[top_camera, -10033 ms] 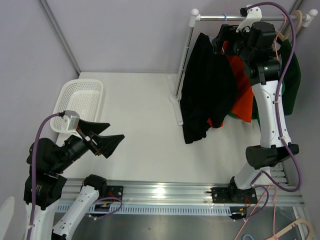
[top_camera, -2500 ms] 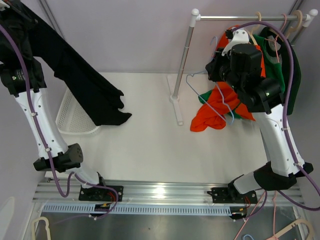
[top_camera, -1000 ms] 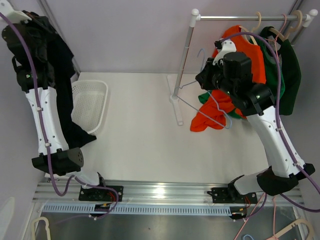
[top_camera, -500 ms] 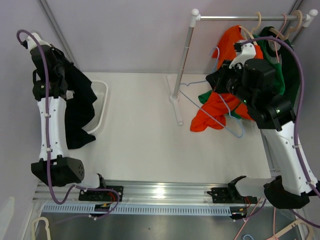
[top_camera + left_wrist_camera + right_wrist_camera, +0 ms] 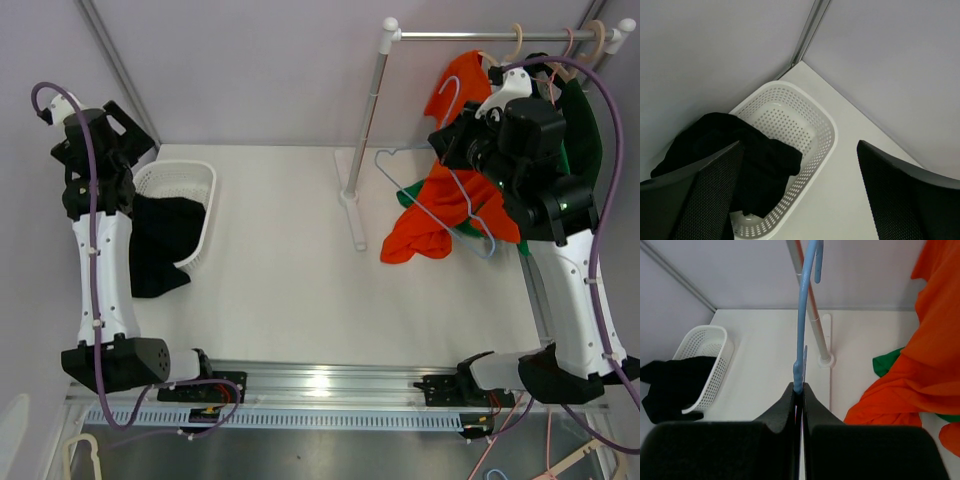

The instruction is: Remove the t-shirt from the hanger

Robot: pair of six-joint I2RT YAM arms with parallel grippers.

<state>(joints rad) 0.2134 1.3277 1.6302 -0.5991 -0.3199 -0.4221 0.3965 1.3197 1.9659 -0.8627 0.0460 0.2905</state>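
Half a second ago the black t-shirt (image 5: 165, 240) was hanging from the left arm (image 5: 100, 250) over the basket (image 5: 195, 178). Now it has been let go. It lies bunched in the near end of the basket, at the far left corner of the table (image 5: 290, 290), and a good part of it spills over the near rim onto the table by the left edge. The left jaws stand wide apart with nothing between them, held high above the basket and looking down into it.

Over at the far right corner, the right jaws are closed tight on the hanger (image 5: 801, 335), now just bare blue wire. The right arm (image 5: 570, 290) is holding it up near the rack (image 5: 480, 36). Its hook is near the rail but not on it, and the frame hangs in front of the orange garment (image 5: 440, 215).

To my eye the job itself is done, since shirt and hanger are well apart on opposite sides of the table. What looks left is tidying: hooking the empty hanger back on the rail, and perhaps nothing more for the left arm. The one thing I would watch is the wire catching the orange garment, or the green one (image 5: 590, 140) behind it, on the way up.
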